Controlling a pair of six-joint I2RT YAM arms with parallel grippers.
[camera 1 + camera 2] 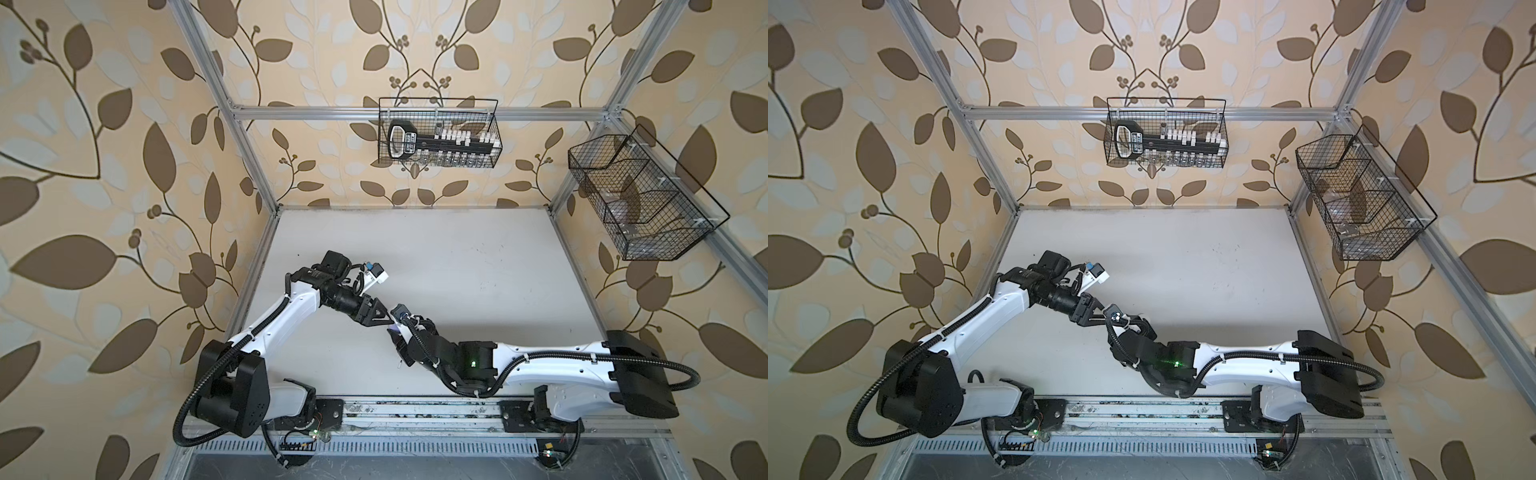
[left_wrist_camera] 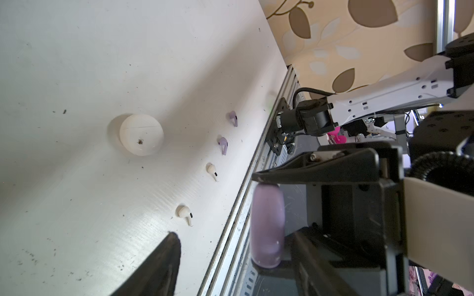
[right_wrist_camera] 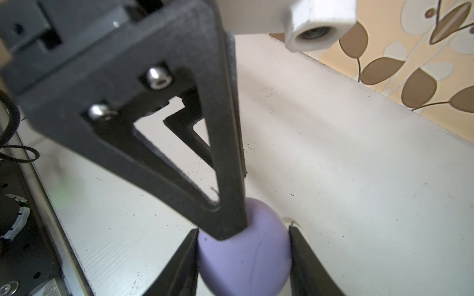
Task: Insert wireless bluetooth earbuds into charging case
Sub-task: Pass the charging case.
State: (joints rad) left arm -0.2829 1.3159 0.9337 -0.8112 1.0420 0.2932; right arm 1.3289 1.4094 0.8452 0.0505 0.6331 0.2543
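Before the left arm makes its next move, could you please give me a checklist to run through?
1. Hold: right gripper shut on lavender case: ok.
2. Lid open: not ok, the case looks shut.
3. Grip by left gripper: not ok, jaws apart, one finger touching the case.
4. Two lavender earbuds and two white earbuds lying loose on the table, apart from one another: ok.
5. Spare white case clear of the earbuds: ok, it lies shut.
6. Sockets inside the lavender case: cannot tell, hidden.
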